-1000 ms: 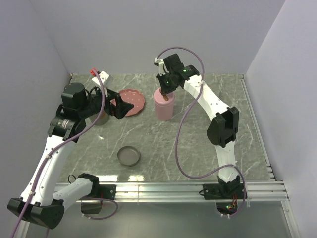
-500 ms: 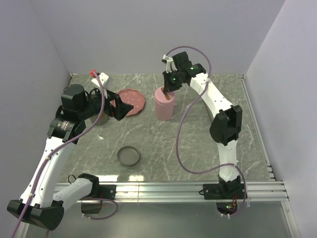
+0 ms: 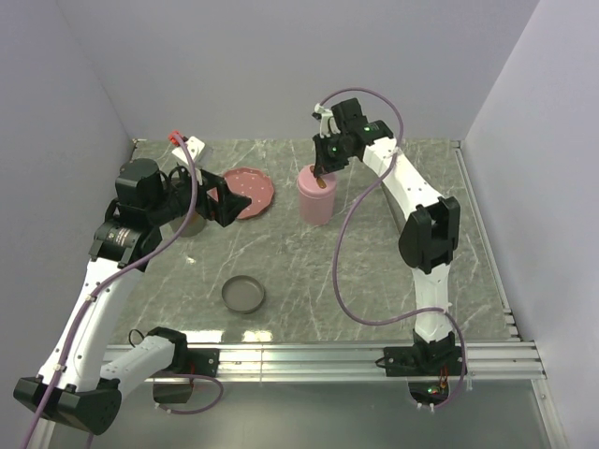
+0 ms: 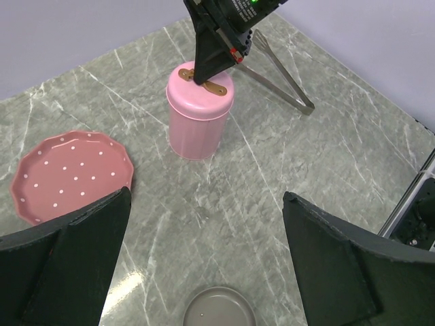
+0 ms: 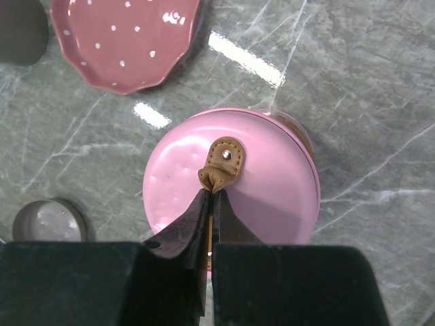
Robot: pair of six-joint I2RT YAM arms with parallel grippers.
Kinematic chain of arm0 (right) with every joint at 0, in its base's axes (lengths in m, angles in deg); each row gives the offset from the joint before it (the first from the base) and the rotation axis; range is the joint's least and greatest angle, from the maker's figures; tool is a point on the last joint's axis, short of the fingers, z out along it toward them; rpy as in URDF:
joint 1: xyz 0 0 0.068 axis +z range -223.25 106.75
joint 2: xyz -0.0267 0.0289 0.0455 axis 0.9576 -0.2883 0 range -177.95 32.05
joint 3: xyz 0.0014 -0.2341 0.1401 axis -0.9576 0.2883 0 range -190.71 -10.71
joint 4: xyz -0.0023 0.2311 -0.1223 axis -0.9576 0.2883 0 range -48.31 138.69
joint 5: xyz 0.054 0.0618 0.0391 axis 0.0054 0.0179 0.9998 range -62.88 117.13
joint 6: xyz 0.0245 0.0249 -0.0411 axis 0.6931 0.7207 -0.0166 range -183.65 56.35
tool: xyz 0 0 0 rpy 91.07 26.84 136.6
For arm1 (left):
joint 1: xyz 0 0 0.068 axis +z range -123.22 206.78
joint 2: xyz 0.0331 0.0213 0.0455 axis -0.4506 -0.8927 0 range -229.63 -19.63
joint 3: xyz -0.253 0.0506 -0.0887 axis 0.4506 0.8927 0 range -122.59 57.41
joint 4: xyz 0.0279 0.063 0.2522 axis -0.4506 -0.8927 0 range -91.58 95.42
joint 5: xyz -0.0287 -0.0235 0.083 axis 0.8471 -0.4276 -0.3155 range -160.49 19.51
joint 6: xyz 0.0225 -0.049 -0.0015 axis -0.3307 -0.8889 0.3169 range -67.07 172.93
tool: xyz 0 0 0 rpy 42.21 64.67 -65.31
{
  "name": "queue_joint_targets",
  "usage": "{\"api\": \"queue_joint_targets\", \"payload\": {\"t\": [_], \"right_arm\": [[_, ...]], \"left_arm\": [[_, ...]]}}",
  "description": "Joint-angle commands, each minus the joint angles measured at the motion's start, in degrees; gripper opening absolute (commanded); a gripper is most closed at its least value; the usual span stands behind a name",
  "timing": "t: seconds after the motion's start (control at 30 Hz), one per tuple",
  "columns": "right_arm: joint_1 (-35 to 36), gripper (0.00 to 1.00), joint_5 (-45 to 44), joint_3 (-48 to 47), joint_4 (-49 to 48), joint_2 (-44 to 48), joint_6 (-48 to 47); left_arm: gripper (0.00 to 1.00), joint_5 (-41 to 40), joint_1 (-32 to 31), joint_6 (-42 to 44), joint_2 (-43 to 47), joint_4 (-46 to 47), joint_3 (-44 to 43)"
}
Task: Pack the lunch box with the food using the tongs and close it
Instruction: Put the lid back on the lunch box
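The lunch box (image 3: 315,198) is a pink cylinder standing upright on the marble table, its lid (image 5: 231,183) on it. My right gripper (image 5: 216,193) reaches down from above and is shut on the brown leather strap (image 5: 221,163) of that lid. Behind and to the right of the box (image 4: 199,112) the silvery tongs (image 4: 285,85) lie flat on the table. My left gripper (image 4: 205,204) hangs open over bare table to the left of the box, holding nothing. The food is out of view.
A pink dotted plate (image 3: 249,193) with nothing on it sits left of the box. A small round grey dish (image 3: 243,295) lies nearer the front. A dark grey cup (image 3: 192,224) stands under the left wrist. The table's metal rail (image 3: 374,354) runs along the front.
The right wrist has swung a little to the right while staying shut on the strap. The pink box has shifted slightly right with it. The left arm has not moved.
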Motion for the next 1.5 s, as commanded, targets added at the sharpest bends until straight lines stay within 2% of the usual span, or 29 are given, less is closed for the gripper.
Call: {"api": "queue_joint_targets", "payload": {"t": [0.0,0.17,0.43,0.8,1.2,1.3,1.43,1.47], "right_arm": [[0.8,0.00,-1.8,3.0,0.6,0.5,-1.2],[0.4,0.00,1.1,5.5,1.5,1.6,-0.2],[0.6,0.00,2.2,9.2,5.6,4.2,-1.5],[-0.1,0.00,1.9,14.9,11.6,7.4,-8.0],[-3.3,0.00,0.2,29.5,12.7,17.8,-13.1],[-3.7,0.05,-0.5,32.4,11.1,20.4,-13.1],[-3.7,0.26,0.6,32.1,11.0,21.4,-13.1],[-3.8,0.35,0.8,31.6,10.8,22.0,-12.8]], "left_arm": [[0.99,0.1,0.5,-0.1,0.3,-0.1,0.3],[0.99,4.3,2.5,-2.1,-1.7,-1.4,-0.5],[0.99,4.5,2.6,-2.1,-1.9,-1.5,-0.8],[0.99,4.9,2.6,-1.9,-2.2,-1.8,-0.5],[0.99,6.2,2.7,0.0,-0.6,-1.8,0.3],[0.99,5.8,2.7,-0.3,0.9,-0.2,1.0],[0.99,6.3,2.7,-0.4,0.9,-1.1,0.6],[0.99,6.5,2.6,-0.3,0.7,-2.5,-0.1]]}}
